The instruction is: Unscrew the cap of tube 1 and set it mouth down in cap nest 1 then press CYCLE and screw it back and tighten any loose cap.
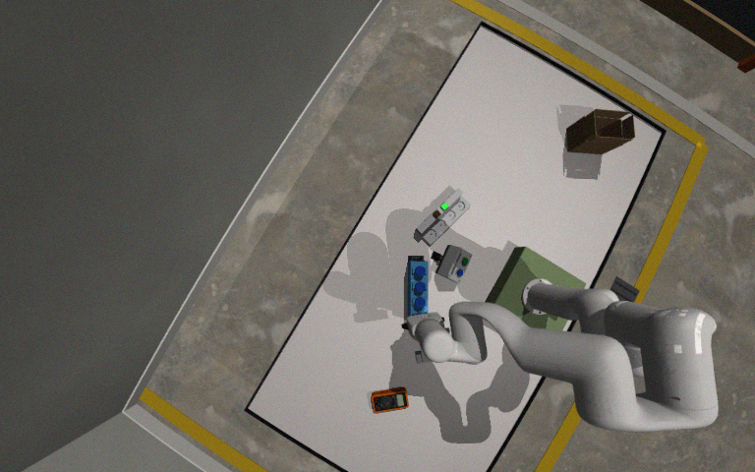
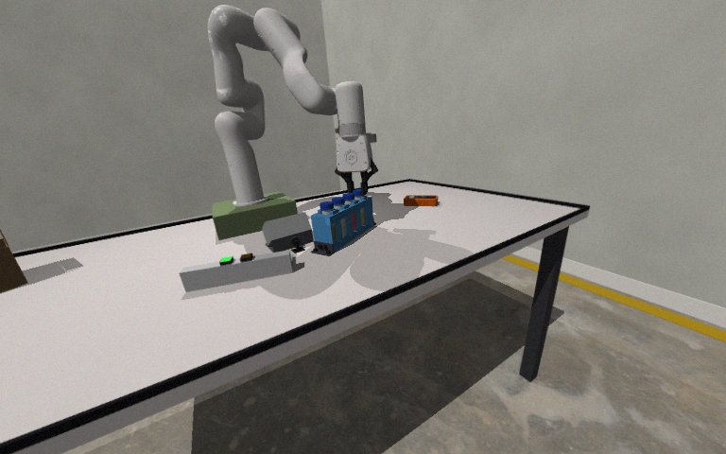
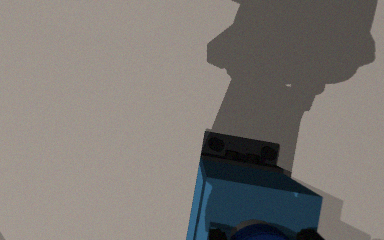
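Note:
The blue decapping station stands in the middle of the table and shows three blue caps from above. Its fourth cap, at the end near the orange meter, is hidden under my gripper. In the side view my gripper points straight down, its fingers open at that end cap, tube 1's cap. The wrist view shows the station and the top edge of this cap between my fingertips. The grey cap tray has its green lamp lit, and its nests look empty.
The grey key housing with the blue and green keys sits between the station and the arm's green base. An orange meter lies near the table's edge. A brown box stands at the far corner.

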`<state>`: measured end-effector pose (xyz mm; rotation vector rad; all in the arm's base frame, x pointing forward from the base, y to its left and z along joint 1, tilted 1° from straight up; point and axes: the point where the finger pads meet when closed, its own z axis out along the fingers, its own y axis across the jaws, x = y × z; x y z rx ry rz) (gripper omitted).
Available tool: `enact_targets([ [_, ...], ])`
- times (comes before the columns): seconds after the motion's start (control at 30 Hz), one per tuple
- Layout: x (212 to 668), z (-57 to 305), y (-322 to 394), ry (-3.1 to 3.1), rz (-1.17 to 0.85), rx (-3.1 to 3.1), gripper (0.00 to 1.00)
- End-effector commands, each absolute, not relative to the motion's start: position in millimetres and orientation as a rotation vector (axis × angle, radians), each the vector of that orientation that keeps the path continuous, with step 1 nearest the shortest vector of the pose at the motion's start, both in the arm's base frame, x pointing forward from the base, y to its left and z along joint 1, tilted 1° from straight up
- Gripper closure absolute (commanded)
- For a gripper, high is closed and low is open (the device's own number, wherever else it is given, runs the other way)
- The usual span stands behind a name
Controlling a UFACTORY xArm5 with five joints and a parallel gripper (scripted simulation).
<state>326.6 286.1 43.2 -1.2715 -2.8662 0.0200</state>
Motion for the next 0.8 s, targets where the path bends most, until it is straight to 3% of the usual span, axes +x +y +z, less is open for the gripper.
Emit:
enact_targets([
  [0.0,327.4,43.9,286.8,-2.667,0.019,-1.662,1.00],
  [0.5,327.4,43.5,286.8,-2.101,0.018,-2.342,1.00],
  [0.77,327.4,43.5,286.8,-2.098,0.018,-2.345,1.00],
])
